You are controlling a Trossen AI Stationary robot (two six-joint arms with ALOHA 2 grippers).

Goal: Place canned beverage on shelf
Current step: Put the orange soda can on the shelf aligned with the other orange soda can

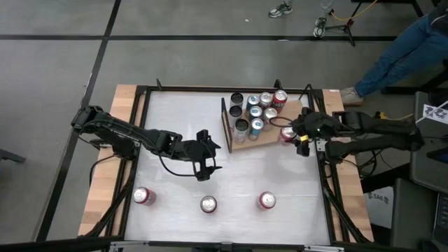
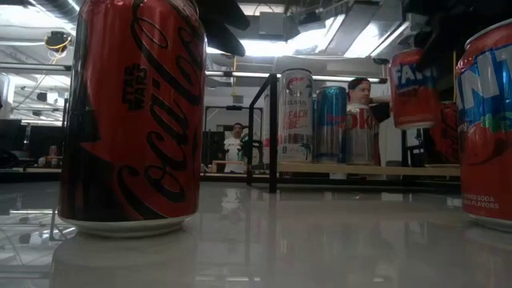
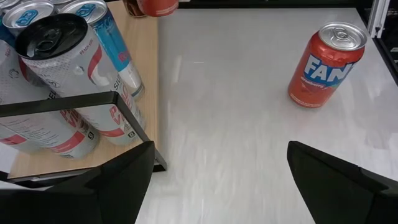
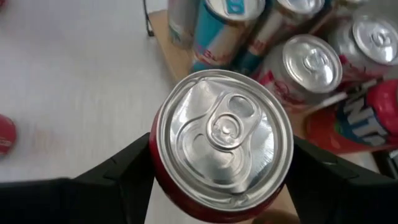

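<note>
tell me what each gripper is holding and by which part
Right gripper holds a red can by its sides, just below the top rim. Left gripper holds nothing.

Two dark, cable-draped jointed arms

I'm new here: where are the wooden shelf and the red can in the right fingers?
Light-brown wooden shelf board (image 1: 246, 145): high view, bare front edge.
Red can with silver top (image 4: 224, 134): right wrist view, lid.
</note>
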